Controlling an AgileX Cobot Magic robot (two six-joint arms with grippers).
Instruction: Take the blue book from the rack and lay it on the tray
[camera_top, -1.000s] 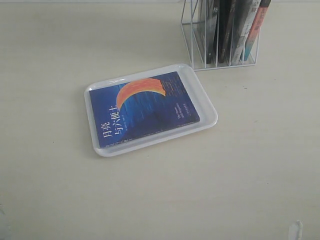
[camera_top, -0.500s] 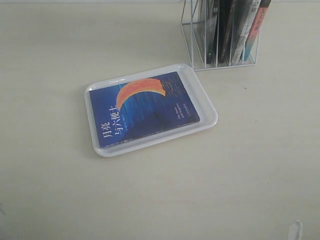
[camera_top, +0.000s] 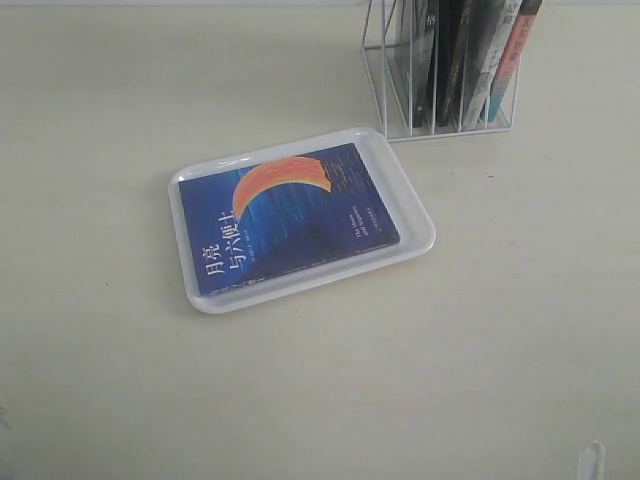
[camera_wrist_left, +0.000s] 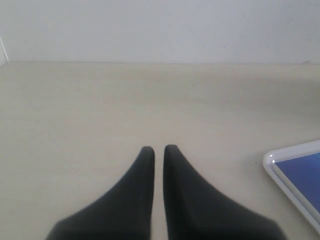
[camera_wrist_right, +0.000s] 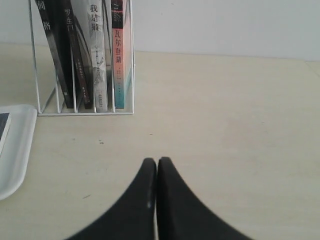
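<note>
The blue book (camera_top: 290, 215) with its orange crescent lies flat, cover up, inside the white tray (camera_top: 415, 240) at the middle of the table. The white wire rack (camera_top: 385, 100) stands behind the tray at the far right, with several books still upright in it. My left gripper (camera_wrist_left: 159, 149) hovers over bare table with only a hairline gap between its fingers and nothing held; a tray corner (camera_wrist_left: 272, 167) and a bit of the book (camera_wrist_left: 305, 175) show beside it. My right gripper (camera_wrist_right: 157, 161) is shut and empty, a short way in front of the rack (camera_wrist_right: 85, 114).
Black-spined books (camera_wrist_right: 65, 50), a grey-spined book (camera_wrist_right: 97, 55) and a red-orange book (camera_wrist_right: 119, 55) fill the rack's slots. A tray edge (camera_wrist_right: 20, 150) lies beside the right gripper. A pale wall runs behind the cream tabletop (camera_top: 480, 360).
</note>
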